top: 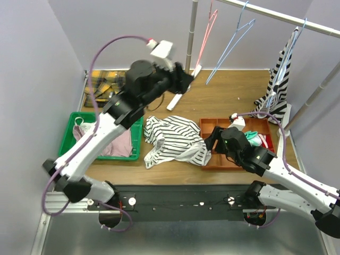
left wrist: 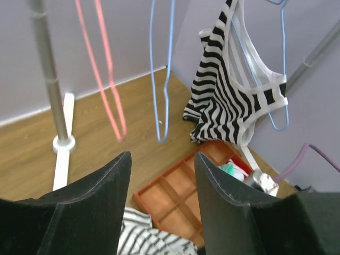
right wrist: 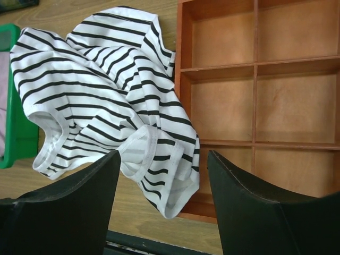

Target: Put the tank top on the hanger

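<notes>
Tank top (top: 172,139), white with thin dark stripes: lies crumpled on the wooden table (top: 223,95), between the green bin (top: 137,143) and the orange compartment tray (top: 211,126), one hem draped over the tray's left rim; nothing grips it. Hanger (top: 231,47), light-blue wire: hangs bare from the metal rail (top: 287,18) at the back, well apart from the tank top, just beside a pink hanger (top: 207,32) on the same rail. Right gripper (right wrist: 163,159): low at the tray's left side, directly over the tank top's folded hem, fingers spread wide, nothing between them; whether the tips touch the cloth cannot be told. Left gripper (left wrist: 162,159): raised high over the back of the table near the rack's upright pole (top: 191,32), facing the hangers, fingers parted with a clear gap, holding and touching nothing. Broad-striped black-and-white garment (top: 279,85): hung on a second blue hanger at the right end of the rail, its lower edge reaching the table behind the tray. Pink cloth (top: 119,144): inside the green bin, partly under the left arm. Yellow plaid shirt (top: 106,82): on the table at the back left, behind the bin.
</notes>
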Robot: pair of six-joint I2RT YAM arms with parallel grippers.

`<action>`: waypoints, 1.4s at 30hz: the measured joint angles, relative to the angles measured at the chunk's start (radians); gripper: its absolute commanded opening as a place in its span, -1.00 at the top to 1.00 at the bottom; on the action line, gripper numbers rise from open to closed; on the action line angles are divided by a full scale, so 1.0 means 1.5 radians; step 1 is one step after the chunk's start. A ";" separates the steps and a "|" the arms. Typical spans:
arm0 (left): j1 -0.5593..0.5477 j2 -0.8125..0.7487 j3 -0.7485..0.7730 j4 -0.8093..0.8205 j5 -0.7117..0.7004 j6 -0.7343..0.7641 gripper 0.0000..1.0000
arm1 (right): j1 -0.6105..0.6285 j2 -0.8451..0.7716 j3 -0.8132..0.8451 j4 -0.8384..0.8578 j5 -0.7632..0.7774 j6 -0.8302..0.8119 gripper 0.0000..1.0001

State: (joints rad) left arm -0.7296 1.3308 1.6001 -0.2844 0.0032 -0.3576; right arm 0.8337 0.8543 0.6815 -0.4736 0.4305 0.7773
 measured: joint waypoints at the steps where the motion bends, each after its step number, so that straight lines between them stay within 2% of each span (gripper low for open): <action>1: -0.013 0.048 0.056 -0.012 0.000 0.022 -0.16 | 0.000 0.001 0.001 -0.002 0.002 0.000 -0.50; 9: -0.057 0.317 0.360 -0.061 -0.017 0.161 -0.09 | 0.000 0.003 0.003 -0.020 0.008 -0.001 -0.51; 14: -0.065 0.414 0.470 -0.076 -0.035 0.206 -0.08 | 0.000 0.003 0.003 -0.020 0.008 0.000 -0.51; 21: -0.066 0.489 0.524 -0.067 -0.055 0.244 -0.03 | 0.000 0.012 0.003 -0.017 0.006 0.000 -0.51; 28: -0.066 0.540 0.533 -0.045 -0.071 0.263 0.22 | 0.000 0.027 0.002 -0.008 -0.004 0.000 -0.51; 31: -0.066 0.542 0.519 -0.028 -0.086 0.267 0.41 | 0.000 0.030 -0.001 0.001 -0.007 0.000 -0.51; 36: -0.069 0.542 0.509 0.007 -0.117 0.274 0.98 | 0.000 0.033 -0.012 0.008 -0.012 0.000 -0.51; 42: -0.074 0.542 0.509 0.038 -0.136 0.286 1.00 | 0.000 0.033 -0.014 0.008 -0.016 0.001 -0.51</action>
State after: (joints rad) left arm -0.8410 2.1433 2.3634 -0.2279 -0.2001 0.0711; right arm 0.8337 0.9031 0.6598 -0.4614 0.4065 0.7780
